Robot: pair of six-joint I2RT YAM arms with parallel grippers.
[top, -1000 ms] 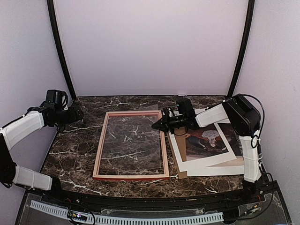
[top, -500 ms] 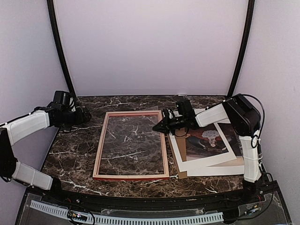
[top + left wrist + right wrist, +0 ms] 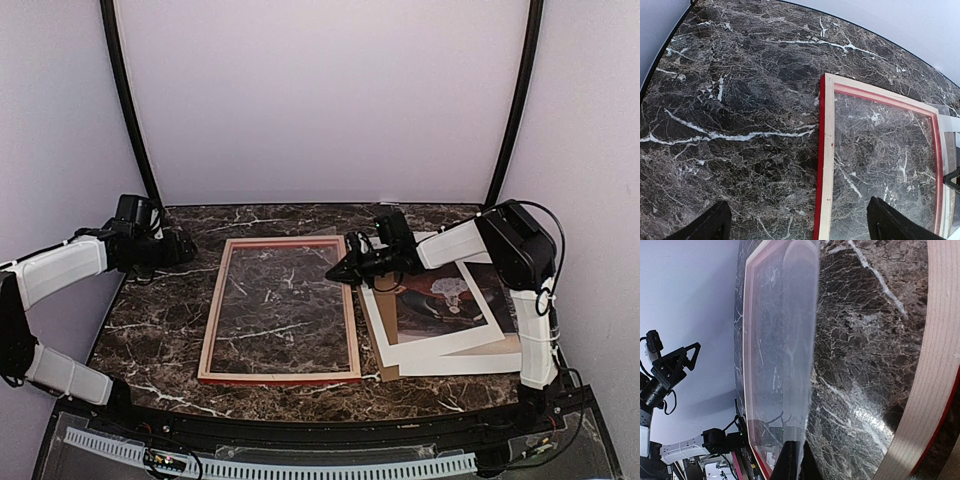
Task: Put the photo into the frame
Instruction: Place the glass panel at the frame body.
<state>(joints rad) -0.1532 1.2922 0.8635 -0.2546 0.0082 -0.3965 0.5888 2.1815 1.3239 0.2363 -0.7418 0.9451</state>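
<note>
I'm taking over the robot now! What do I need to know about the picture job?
Left gripper: open, empty, above the table near the far left corner of the frame.
Right gripper: shut on the clear sheet, at the frame's right rail.
The frame: flat on the table, pale back up.
The photo: face up right of the frame, outside it.
Done: nothing with the photo. Left: put it into the frame.
</note>
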